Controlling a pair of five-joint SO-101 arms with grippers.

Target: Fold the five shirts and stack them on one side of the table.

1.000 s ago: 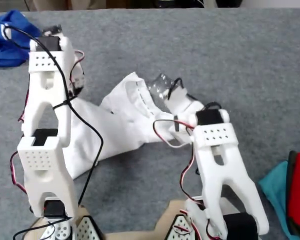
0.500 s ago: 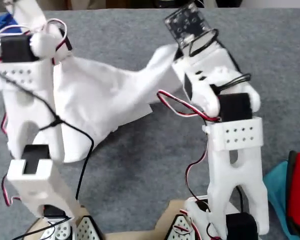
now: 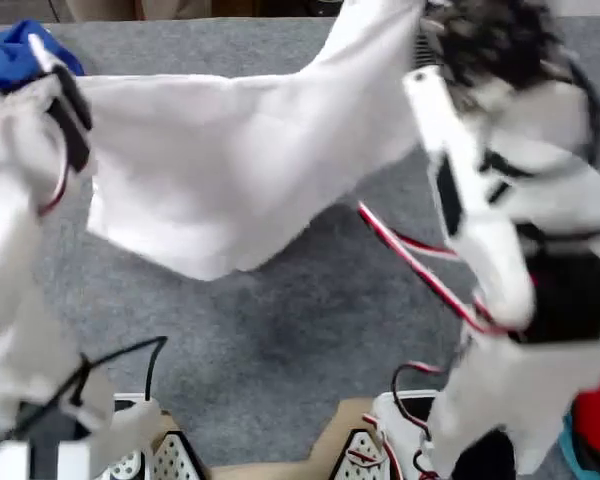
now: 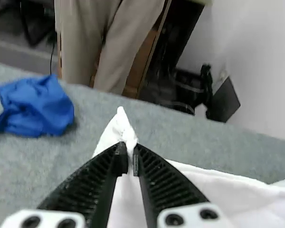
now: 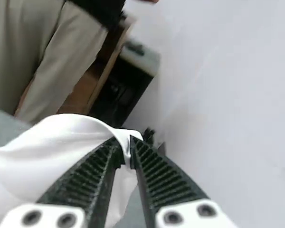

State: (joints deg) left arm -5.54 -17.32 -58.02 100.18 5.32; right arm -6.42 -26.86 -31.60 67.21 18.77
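A white shirt (image 3: 220, 170) hangs spread in the air above the grey table (image 3: 280, 340), held up between the two arms. My left gripper (image 4: 127, 149) is shut on one bunched corner of the white shirt (image 4: 123, 126). My right gripper (image 5: 126, 145) is shut on another edge of the white shirt (image 5: 52, 142). In the high view the left arm (image 3: 30, 190) stands at the left and the right arm (image 3: 510, 200) at the right. A crumpled blue shirt (image 3: 15, 55) lies at the table's far left corner; it is also the blue shirt (image 4: 33, 107) in the left wrist view.
A red garment (image 3: 595, 420) and a teal one (image 3: 580, 465) lie at the table's right front edge. A person in beige trousers (image 4: 104, 38) stands beyond the table's far edge. Bare grey table shows under the lifted shirt.
Both arms have risen and spread apart, lifting the white shirt off the table. It now hangs stretched in the air instead of lying crumpled between them.
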